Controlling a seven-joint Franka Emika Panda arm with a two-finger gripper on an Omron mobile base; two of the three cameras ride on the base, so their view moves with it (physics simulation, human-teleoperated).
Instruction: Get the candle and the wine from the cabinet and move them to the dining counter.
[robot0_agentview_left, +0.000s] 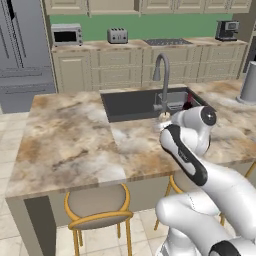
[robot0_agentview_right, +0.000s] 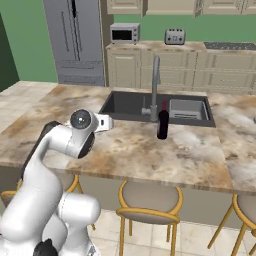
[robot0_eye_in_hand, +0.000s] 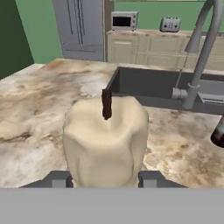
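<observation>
A stout cream candle (robot0_eye_in_hand: 105, 140) with a dark wick stands between my gripper's (robot0_eye_in_hand: 105, 179) fingers, which are shut on its sides. It is held upright over the marbled dining counter (robot0_eye_in_hand: 26, 118), in front of the dark sink (robot0_eye_in_hand: 148, 85). The wine (robot0_agentview_right: 163, 120), a dark bottle with a red neck, stands upright on the dining counter (robot0_agentview_right: 190, 155) by the tap (robot0_agentview_right: 155, 85), to the right of my hand (robot0_agentview_right: 102, 121). Its dark base shows at the right edge of the hand view as the wine (robot0_eye_in_hand: 218, 133). I cannot tell whether the candle touches the counter.
Gold-framed round stools (robot0_agentview_left: 97, 205) line the near side of the counter (robot0_agentview_left: 70, 140). A grey cylinder (robot0_agentview_left: 248, 84) stands at its far right. Behind are a worktop with microwave (robot0_agentview_left: 66, 35) and toaster (robot0_agentview_left: 117, 35), beige wall cupboards (robot0_agentview_left: 90, 5) and a grey fridge (robot0_agentview_right: 80, 40).
</observation>
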